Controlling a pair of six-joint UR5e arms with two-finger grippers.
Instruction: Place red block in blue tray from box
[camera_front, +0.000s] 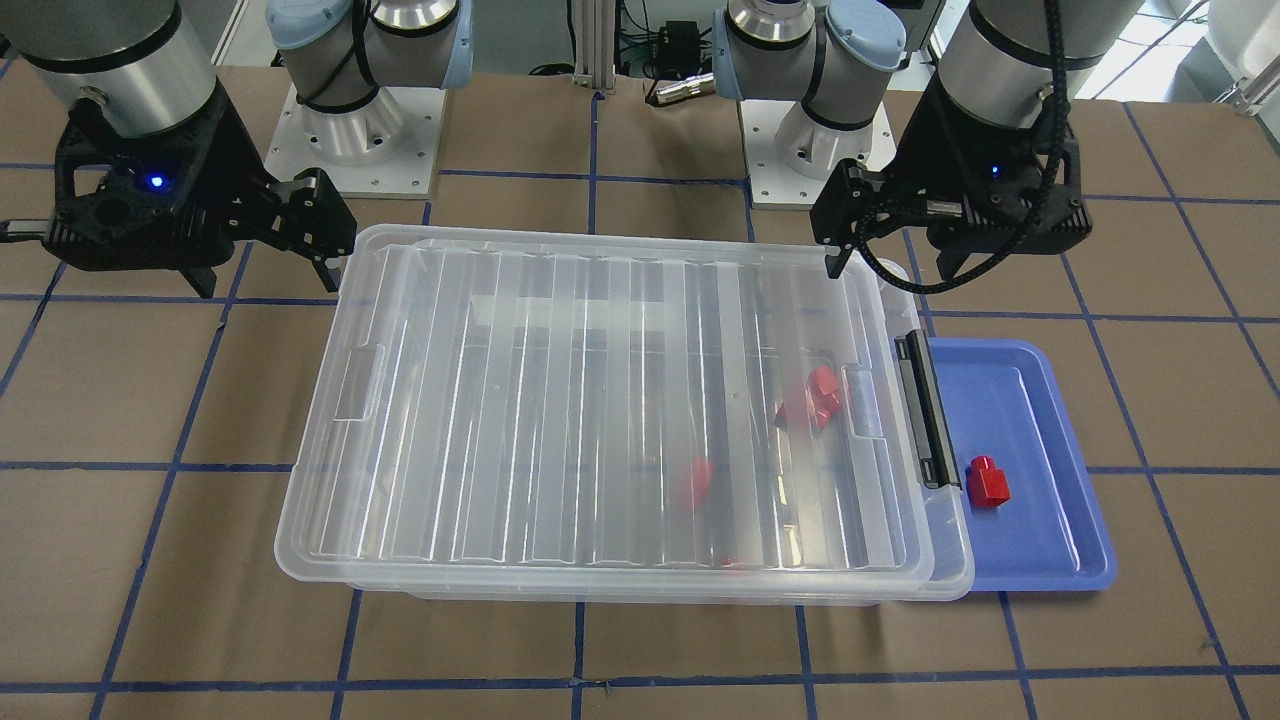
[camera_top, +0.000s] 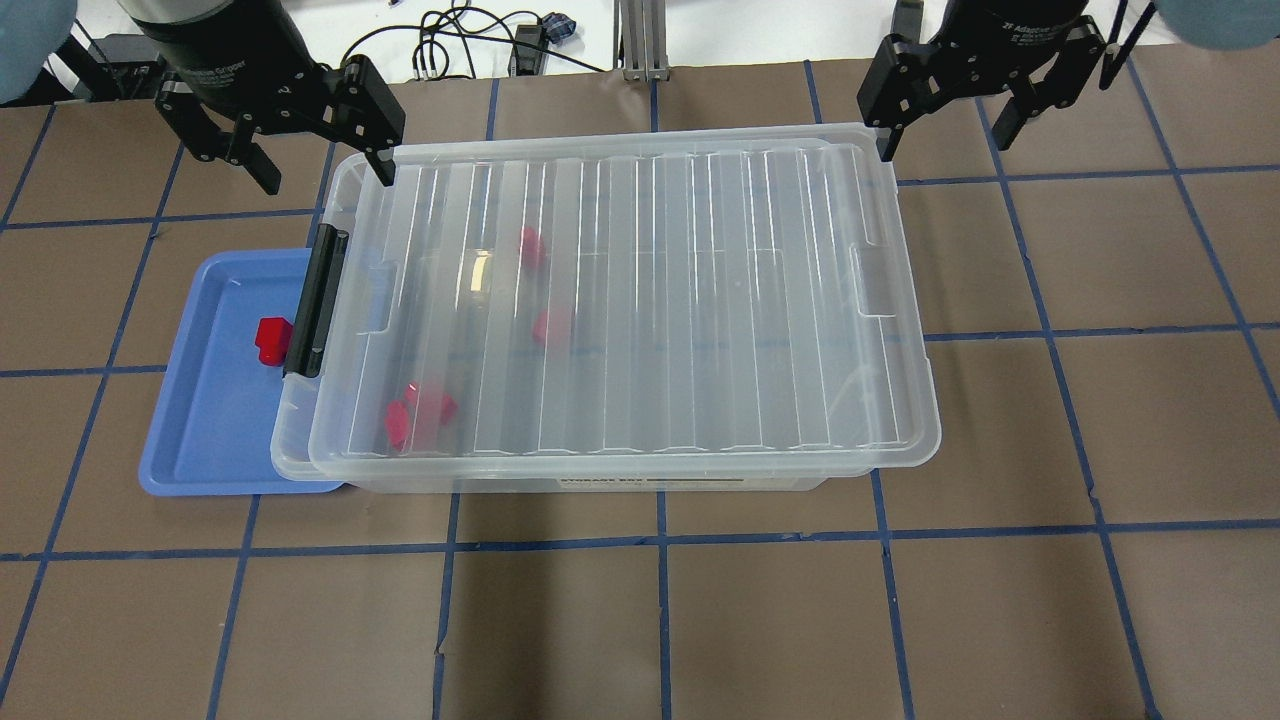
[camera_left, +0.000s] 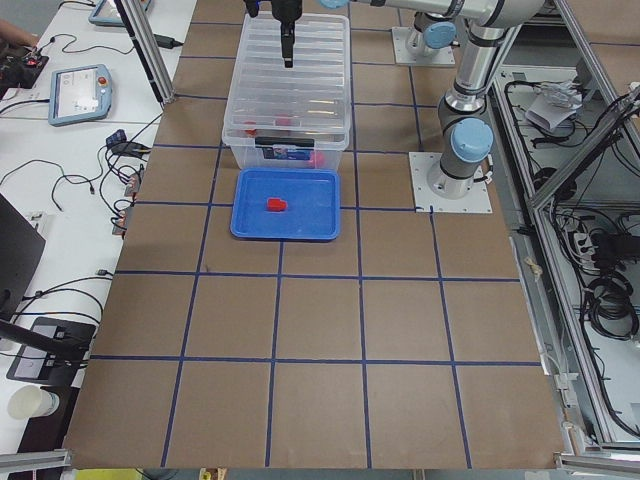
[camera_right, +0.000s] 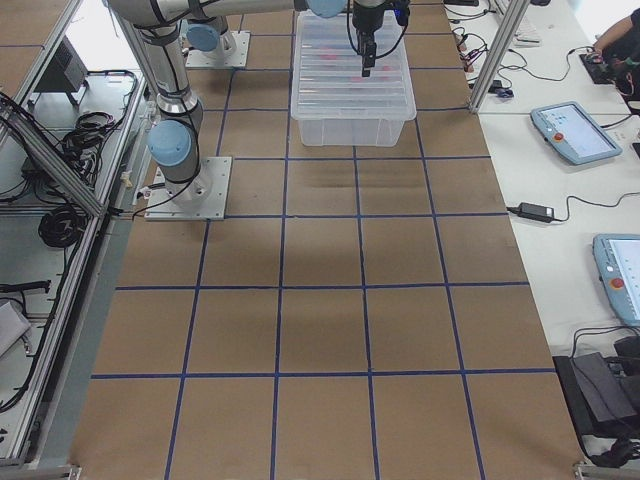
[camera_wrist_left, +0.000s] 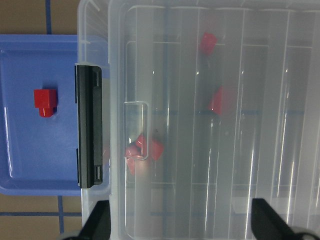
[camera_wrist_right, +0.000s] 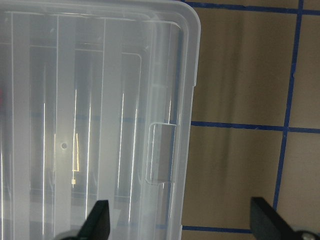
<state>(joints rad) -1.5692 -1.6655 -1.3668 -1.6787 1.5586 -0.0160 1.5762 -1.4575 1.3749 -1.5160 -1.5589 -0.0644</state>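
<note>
1. A brown paper-covered table, squared off with blue tape, carries the scene. Benches with cables and handheld control screens line one side.
2. At centre sits the large translucent clear plastic storage box. Its ribbed clear lid lies on top, and a black latch closes off one short end. We cannot tell whether that latch is fastened.
3. The shallow periwinkle-blue plastic tray lies just beside the latch end. In the overhead view its edge slips under the box's overhanging rim.
4. The small bright red plastic block rests on the tray floor near the latch, apart from the tray's rim. Its long axis runs parallel to the latch.
5. Several other red blocks show blurred through the lid, most of them toward the latch end.
6. The left gripper hangs high above the latch end and points straight down. Its fingers are spread wide with nothing between them. It is the nearer tool, and the red block lies just past the latch on the tray side.
7. The right gripper hovers over the opposite short end, also pointing down, also spread and empty, well apart from the tray.
8. With a block in the tray and the lid on, we judge the placing done. Any further pick would suit the left arm and would need the lid off first.
</note>
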